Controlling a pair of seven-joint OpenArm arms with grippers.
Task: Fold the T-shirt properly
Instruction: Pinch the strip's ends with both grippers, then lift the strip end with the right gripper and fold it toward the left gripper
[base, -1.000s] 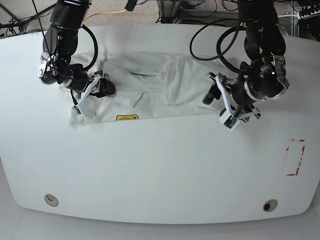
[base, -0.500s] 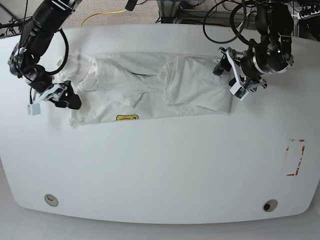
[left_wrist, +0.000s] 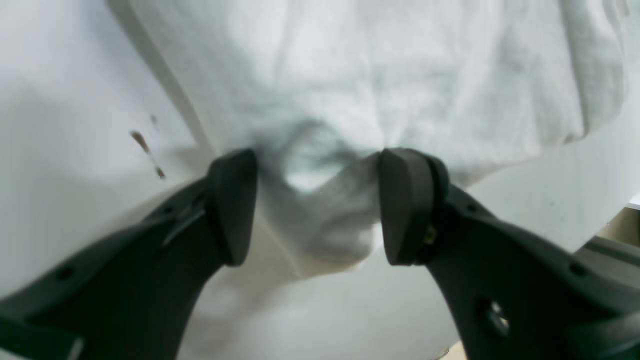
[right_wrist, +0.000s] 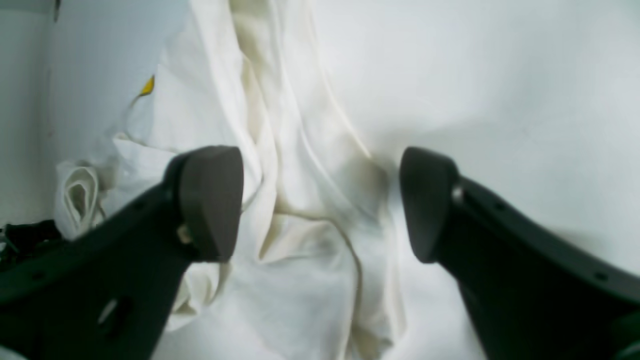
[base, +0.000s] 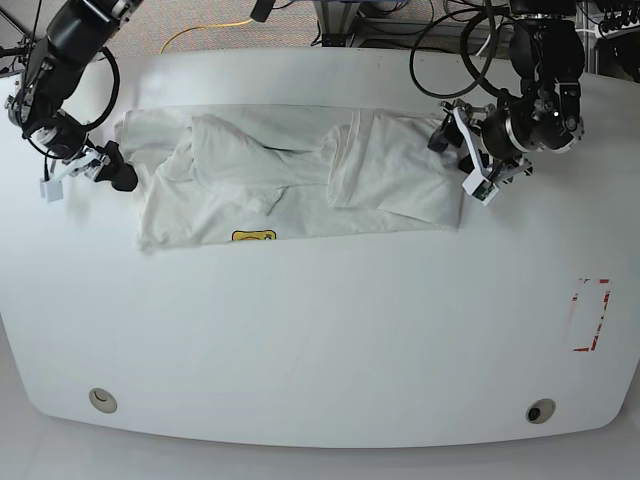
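Observation:
The white T-shirt (base: 300, 190) lies crumpled and spread lengthwise across the far half of the table, its small yellow logo (base: 254, 236) at the near edge. My left gripper (base: 462, 160) hovers at the shirt's right edge. In the left wrist view the left gripper (left_wrist: 315, 205) is open, and a raised fold of the T-shirt (left_wrist: 375, 75) lies between its fingers. My right gripper (base: 85, 172) stands just off the shirt's left end. In the right wrist view the right gripper (right_wrist: 320, 200) is open above wrinkled T-shirt (right_wrist: 280, 150) cloth, holding nothing.
A red-marked rectangle (base: 590, 315) sits near the white table's right edge. Two round fittings (base: 100, 400) (base: 540, 411) lie along the table's front edge. Cables hang behind the far edge. A small brown mark (left_wrist: 147, 152) shows on the table beside the shirt.
My right gripper let go of the shirt's left end, opened and drew back to the left. The left arm came down from the shirt's near right corner to its right edge. The shirt's left side spread wider.

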